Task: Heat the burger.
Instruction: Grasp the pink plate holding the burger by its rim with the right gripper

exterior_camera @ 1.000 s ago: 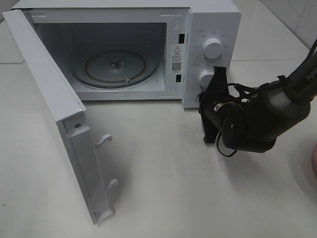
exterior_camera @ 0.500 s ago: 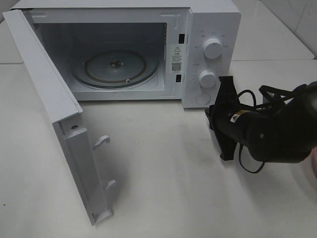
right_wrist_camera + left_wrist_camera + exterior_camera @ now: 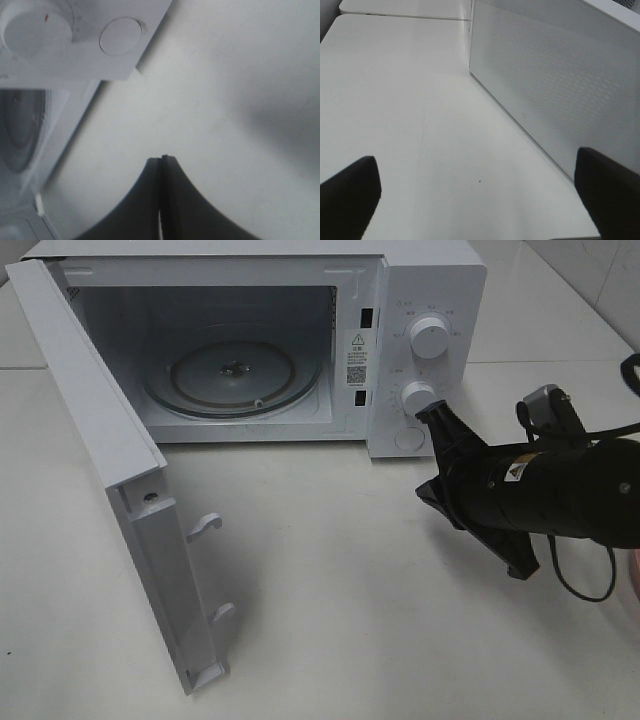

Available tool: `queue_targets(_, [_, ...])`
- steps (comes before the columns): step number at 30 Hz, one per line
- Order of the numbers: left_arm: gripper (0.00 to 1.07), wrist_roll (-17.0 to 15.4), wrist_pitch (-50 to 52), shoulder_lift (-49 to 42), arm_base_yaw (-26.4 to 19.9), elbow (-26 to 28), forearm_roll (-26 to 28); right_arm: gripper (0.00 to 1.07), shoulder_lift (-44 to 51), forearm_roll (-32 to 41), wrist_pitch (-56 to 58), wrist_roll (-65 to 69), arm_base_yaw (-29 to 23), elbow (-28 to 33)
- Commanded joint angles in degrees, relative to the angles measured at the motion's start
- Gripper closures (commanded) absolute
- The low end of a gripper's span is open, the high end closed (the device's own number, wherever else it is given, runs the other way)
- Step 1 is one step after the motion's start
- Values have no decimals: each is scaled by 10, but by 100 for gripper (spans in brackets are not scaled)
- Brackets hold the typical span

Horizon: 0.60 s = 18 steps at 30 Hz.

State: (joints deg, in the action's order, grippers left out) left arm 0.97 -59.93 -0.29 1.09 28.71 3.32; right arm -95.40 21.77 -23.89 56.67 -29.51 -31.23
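Note:
The burger is out of view in every frame. The white microwave (image 3: 432,285) stands at the back with its door (image 3: 95,440) swung wide to the left and its glass turntable (image 3: 232,375) bare. My right gripper (image 3: 428,490) hovers just right of the microwave's control panel, below the lower knob (image 3: 418,397); its fingers are pressed together with nothing between them. In the right wrist view the right gripper (image 3: 162,160) points towards the panel's round button (image 3: 120,36). My left gripper (image 3: 480,200) is open over bare table beside the microwave's open door (image 3: 560,90).
The open door juts far out over the left front of the table (image 3: 330,620). A sliver of something pink (image 3: 634,580) shows at the right edge. A seam between table tops runs behind the microwave (image 3: 405,16).
My right arm has turned, keeping the shut gripper close to the microwave's front. Nothing else has moved.

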Motion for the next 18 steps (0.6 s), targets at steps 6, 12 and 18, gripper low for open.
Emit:
queue_targets(6, [9,2,5,-14,1,-2,1,104,80,-39,281,-260,59,-17])
queue_targets(12, [9,2,5,-14,1,-2,1,103,99,-120,470,-360,98,-70])
queue_targets(18, [9,2,5,-14,1,-2,1,102,100,-222,592,-417,101,-120])
